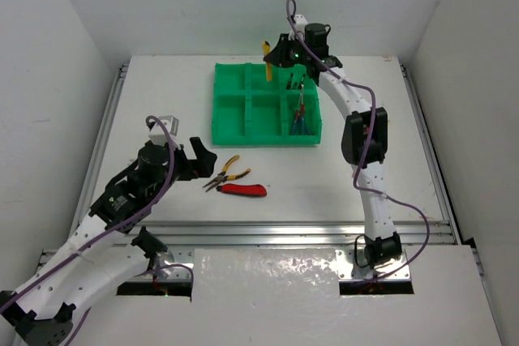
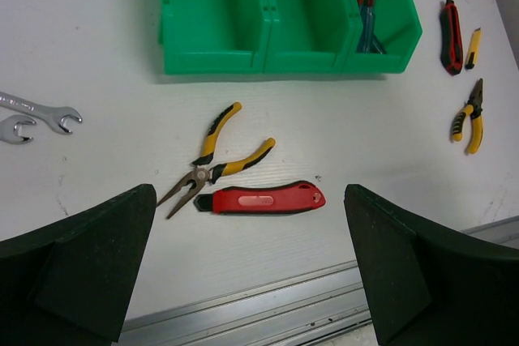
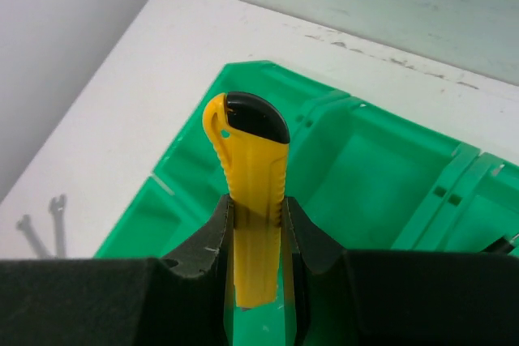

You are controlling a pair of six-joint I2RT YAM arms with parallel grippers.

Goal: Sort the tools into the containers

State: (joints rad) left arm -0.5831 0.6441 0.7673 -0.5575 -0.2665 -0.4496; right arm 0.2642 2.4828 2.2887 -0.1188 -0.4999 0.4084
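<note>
My right gripper [image 1: 273, 56] is shut on a yellow utility knife [image 3: 251, 168] with a black end, held above the back middle of the green tray [image 1: 219, 123]. The tray's right compartments hold thin screwdrivers [image 1: 298, 109]. Yellow-handled pliers [image 1: 226, 173] and a red utility knife [image 1: 242, 190] lie on the table in front of the tray. My left gripper [image 2: 250, 226] stands open just left of them, nothing between its fingers [image 2: 89, 265]. In the right wrist view the knife [image 3: 251, 168] sticks up from between the pads, over the tray [image 3: 268, 70].
Two silver wrenches [image 2: 40, 113] lie left of the tray [image 2: 211, 62]. To its right are a red-and-black knife [image 2: 451, 34], a small yellow knife [image 2: 472, 48] and a second pair of pliers [image 2: 470, 119]. A metal rail [image 1: 292, 232] runs along the near table edge.
</note>
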